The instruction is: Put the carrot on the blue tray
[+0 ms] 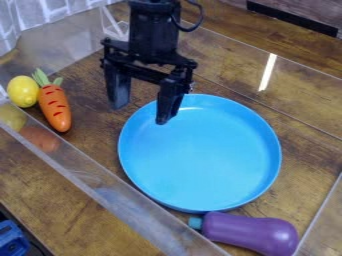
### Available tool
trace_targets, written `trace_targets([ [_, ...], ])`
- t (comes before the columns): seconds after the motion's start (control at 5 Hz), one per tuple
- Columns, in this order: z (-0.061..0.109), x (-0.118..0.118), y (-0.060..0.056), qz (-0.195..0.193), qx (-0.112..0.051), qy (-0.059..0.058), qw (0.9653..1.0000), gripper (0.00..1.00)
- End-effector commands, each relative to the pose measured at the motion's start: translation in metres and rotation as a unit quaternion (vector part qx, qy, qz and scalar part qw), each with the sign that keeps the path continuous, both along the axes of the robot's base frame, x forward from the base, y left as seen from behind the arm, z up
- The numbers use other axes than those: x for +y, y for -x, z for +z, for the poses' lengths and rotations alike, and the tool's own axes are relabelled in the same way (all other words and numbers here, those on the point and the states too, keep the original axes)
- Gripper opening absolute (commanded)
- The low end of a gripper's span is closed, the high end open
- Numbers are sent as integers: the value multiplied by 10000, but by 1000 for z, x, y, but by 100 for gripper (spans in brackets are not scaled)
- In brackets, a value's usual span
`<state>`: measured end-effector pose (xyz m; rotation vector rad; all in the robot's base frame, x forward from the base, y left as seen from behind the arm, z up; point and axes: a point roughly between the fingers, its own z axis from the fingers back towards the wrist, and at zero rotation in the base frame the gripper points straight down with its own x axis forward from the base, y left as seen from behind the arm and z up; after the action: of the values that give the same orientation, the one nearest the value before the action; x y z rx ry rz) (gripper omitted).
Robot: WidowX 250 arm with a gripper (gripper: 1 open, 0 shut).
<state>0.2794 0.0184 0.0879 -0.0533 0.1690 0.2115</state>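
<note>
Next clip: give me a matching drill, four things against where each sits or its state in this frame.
Things:
1. orange toy carrot with green top
2. round bright-blue plastic tray
3. purple toy eggplant
4. black claw

Descriptions:
A. open, holding nothing
B. lying beside the yellow toy lemon
C. at the bottom edge, below the tray
D. middle of the table, nothing on it

Pairs: 1-B, 2-D, 3-C, 4-A
</note>
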Motion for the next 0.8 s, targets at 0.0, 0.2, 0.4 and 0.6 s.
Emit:
trace_targets([
  [0.0,4,8,-3,233,-148,5,9996,100],
  [0.2,1,15,-3,487,-148,27,9987,100],
  [0.4,-2,22,-3,740,-156,50,9971,100],
  [0.6,-7,30,-2,1015,-166,71,9947,100],
])
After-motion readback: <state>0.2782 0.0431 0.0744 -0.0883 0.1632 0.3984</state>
